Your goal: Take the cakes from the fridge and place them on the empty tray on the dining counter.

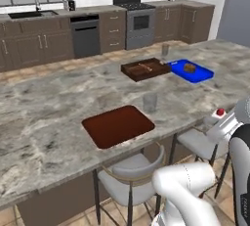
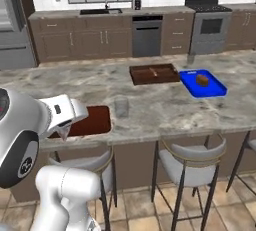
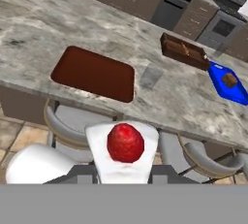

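My gripper [image 3: 123, 168] is shut on a white cake [image 3: 124, 151] with a round red top. In the left base view the cake [image 1: 218, 114] hangs at the right, in front of the dining counter's [image 1: 44, 122] near edge and above a stool. The empty tray [image 1: 117, 125] is flat and reddish-brown and lies on the counter near that edge, left of the cake. In the right base view the gripper [image 2: 64, 132] hangs just left of the tray [image 2: 94, 121], by the counter [image 2: 165, 107] edge. The hand view has the tray [image 3: 94, 72] ahead, beyond the cake. The grey fridge [image 2: 11, 25] stands far left.
A clear glass [image 1: 150, 102] stands just right of the reddish tray. Farther back lie a dark brown sectioned tray [image 1: 145, 69] and a blue tray [image 1: 193, 71] holding a brown lump. Grey stools [image 1: 131, 177] line the counter's near side below the hand.
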Tool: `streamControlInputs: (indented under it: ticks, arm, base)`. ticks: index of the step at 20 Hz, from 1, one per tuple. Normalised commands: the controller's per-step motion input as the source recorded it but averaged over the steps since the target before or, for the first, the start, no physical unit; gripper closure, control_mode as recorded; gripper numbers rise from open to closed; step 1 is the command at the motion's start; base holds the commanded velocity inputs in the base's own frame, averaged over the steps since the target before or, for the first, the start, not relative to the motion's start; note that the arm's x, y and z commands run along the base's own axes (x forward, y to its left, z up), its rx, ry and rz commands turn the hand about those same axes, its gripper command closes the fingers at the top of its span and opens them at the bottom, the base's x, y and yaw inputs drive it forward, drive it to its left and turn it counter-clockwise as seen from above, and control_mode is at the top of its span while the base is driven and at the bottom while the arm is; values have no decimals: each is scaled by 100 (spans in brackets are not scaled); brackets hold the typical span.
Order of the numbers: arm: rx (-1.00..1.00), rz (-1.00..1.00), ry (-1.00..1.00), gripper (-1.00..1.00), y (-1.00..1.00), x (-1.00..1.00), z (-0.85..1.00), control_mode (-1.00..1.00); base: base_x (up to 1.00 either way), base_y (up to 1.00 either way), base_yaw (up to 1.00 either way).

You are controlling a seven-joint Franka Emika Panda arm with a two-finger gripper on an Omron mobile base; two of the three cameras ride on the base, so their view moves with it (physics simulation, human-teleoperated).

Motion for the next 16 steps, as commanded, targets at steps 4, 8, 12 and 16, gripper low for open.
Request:
streamControlInputs:
  ticks: [4,8,12,16]
  arm:
    - [0,0,0,100,0,0,0,100]
    - [0,0,0,100,0,0,0,100]
    - [0,0,0,100,0,0,0,100]
    - [0,0,0,100,0,0,0,100]
  base:
    - [100,44,37]
    - [100,35,43]
    - [100,29,45]
    - [100,20,45]
